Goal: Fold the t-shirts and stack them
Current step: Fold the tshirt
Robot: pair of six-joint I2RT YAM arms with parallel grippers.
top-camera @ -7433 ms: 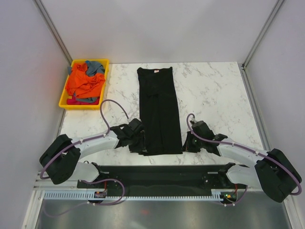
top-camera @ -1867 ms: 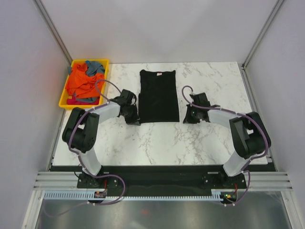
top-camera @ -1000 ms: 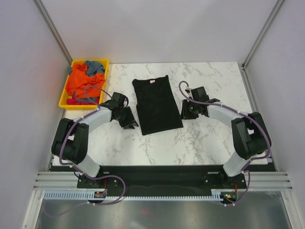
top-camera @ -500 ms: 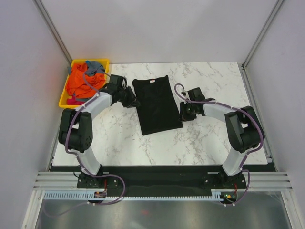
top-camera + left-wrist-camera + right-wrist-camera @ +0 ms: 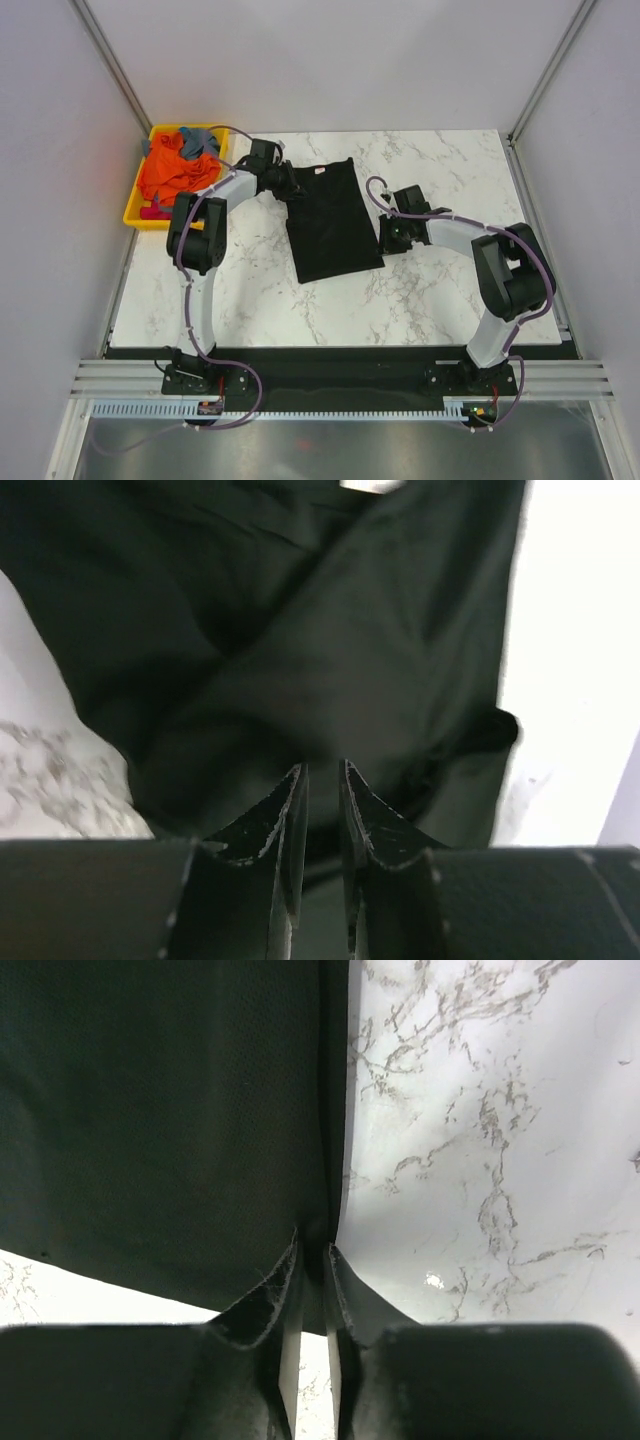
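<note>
A black t-shirt (image 5: 332,225), folded into a tilted oblong, lies mid-table with a small neck label (image 5: 322,170) at its far edge. My left gripper (image 5: 290,186) is at its far left corner. In the left wrist view its fingertips (image 5: 322,770) stand nearly together with black cloth (image 5: 300,630) bunched between and around them. My right gripper (image 5: 388,237) is at the shirt's right edge. In the right wrist view its tips (image 5: 312,1250) pinch the hem of the black cloth (image 5: 150,1110). An orange t-shirt (image 5: 170,175) and a grey-blue one (image 5: 200,140) lie crumpled in the tray.
A yellow plastic tray (image 5: 165,224) stands at the table's far left corner. White marble tabletop (image 5: 400,310) shows in front of the shirt and to its right (image 5: 480,1110). Grey walls close off the table on three sides.
My left gripper has swung from the shirt's left side to its far left corner and narrowed on the cloth. The right gripper has stayed at the right edge and closed on it.
</note>
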